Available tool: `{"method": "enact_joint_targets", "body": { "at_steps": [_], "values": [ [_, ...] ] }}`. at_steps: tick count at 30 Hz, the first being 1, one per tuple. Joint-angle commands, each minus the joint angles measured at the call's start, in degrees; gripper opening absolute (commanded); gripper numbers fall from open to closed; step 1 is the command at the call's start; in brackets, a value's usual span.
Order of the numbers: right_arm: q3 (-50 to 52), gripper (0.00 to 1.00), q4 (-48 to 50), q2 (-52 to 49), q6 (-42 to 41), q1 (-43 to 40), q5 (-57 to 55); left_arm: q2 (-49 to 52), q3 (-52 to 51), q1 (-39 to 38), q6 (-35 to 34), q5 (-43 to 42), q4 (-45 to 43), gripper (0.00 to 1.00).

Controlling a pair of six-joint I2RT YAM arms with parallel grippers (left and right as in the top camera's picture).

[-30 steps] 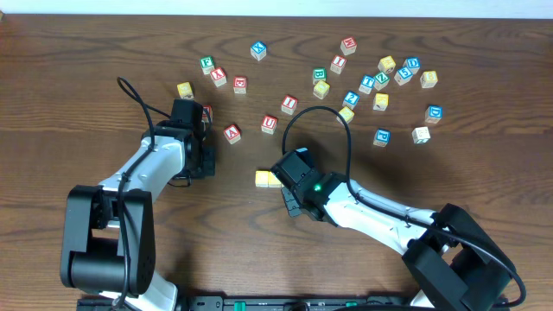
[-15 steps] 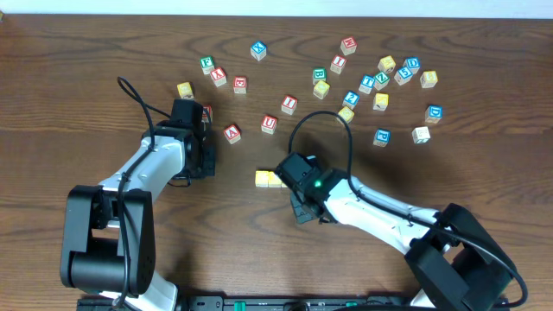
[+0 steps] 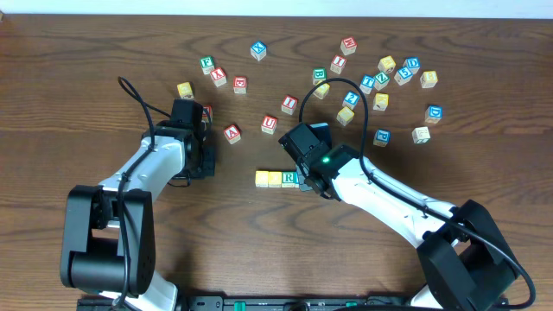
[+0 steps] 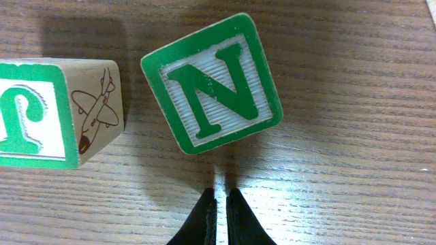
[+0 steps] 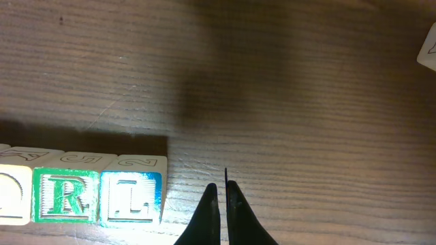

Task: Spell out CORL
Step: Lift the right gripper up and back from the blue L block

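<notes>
N cube (image 4: pixel 211 85), R cube (image 5: pixel 65 196), L cube (image 5: pixel 133 199)

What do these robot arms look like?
The left arm and right arm have white links between bulky black joints. A thin black cable loops off each. A green light glows on the right wrist. The fingers are slim, black, pointed.

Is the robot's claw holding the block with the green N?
No: the left gripper is shut with nothing in it, and the N block lies apart from its tips.

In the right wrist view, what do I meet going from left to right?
Cut-off block → green R block → blue L block → right hand → block corner at the upper right edge.
</notes>
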State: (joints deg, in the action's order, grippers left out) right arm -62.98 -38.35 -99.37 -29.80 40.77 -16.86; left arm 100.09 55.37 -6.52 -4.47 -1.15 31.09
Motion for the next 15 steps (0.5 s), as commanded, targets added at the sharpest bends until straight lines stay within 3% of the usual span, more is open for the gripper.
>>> {"method": "enact_joint_targets", "body": {
  "at_steps": [1, 15],
  "values": [
    [-0.9, 0.01, 0.0, 0.8, -1.0, -0.3, -1.4, 0.2, 0.7, 0.2, 0.4, 0.5, 0.2, 0.07],
    [0.5, 0.01, 1.5, 0.8, -3.2, -0.2, 0.3, 0.2, 0.7, 0.2, 0.4, 0.5, 0.2, 0.07]
  ]
}}
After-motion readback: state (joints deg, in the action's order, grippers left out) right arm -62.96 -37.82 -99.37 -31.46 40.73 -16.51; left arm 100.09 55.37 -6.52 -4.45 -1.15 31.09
